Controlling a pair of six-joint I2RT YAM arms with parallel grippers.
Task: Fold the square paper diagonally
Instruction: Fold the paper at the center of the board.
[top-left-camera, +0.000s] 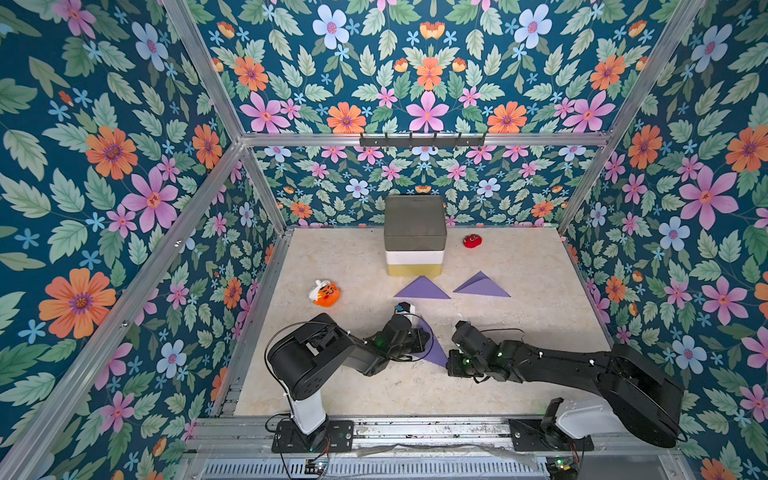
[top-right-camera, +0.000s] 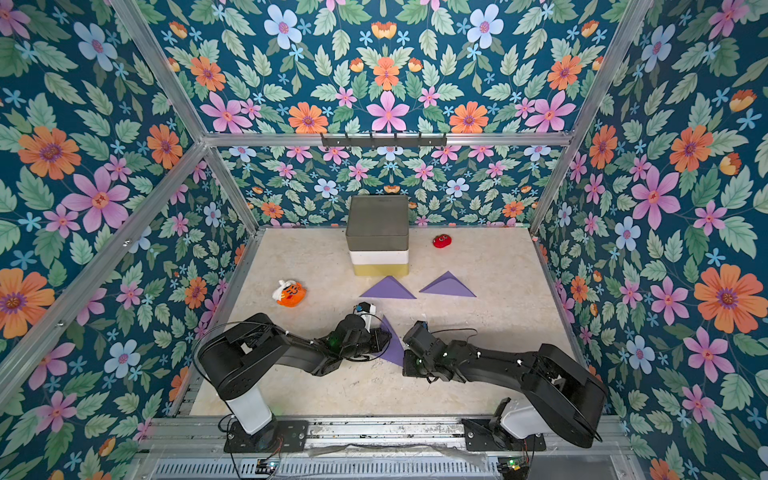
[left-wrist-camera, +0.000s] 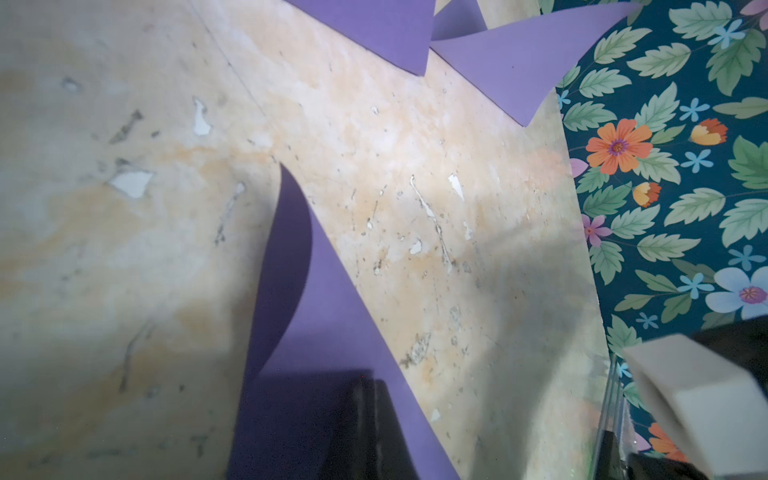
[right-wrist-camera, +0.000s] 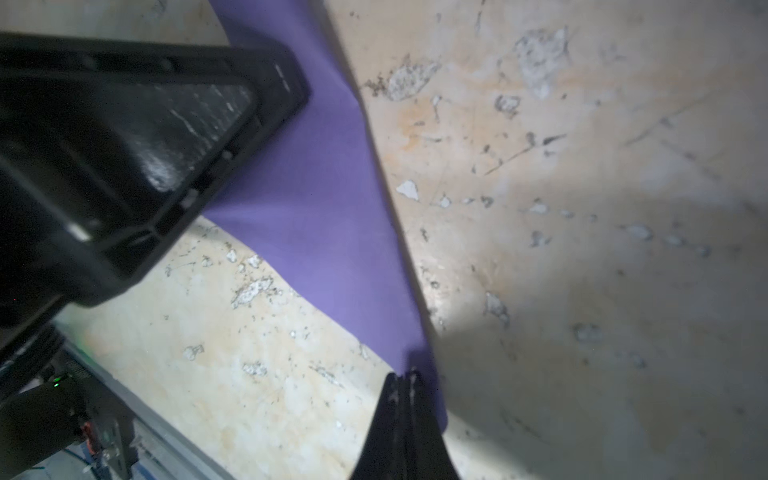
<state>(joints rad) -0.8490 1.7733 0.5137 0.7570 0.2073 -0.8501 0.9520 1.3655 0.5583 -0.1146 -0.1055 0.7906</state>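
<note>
Lying lower centre, the paper (top-left-camera: 434, 353) ran upward between the arms. The left tool (top-left-camera: 423, 337), closed, pressed its left edge. The right tool (right-wrist-camera: 405, 384), closed, touched its lower corner; grip unclear.

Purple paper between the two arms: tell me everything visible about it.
The purple paper sheet looks thin, matte and uniformly violet. It is doubled into a narrow triangle and lies on the beige marbled tabletop between the arms. In the left wrist view its upper layer curls up and is not creased flat. The shut left end effector sits on its left side, and the shut right end effector meets its pointed corner. I cannot tell whether they pinch or press.
</note>
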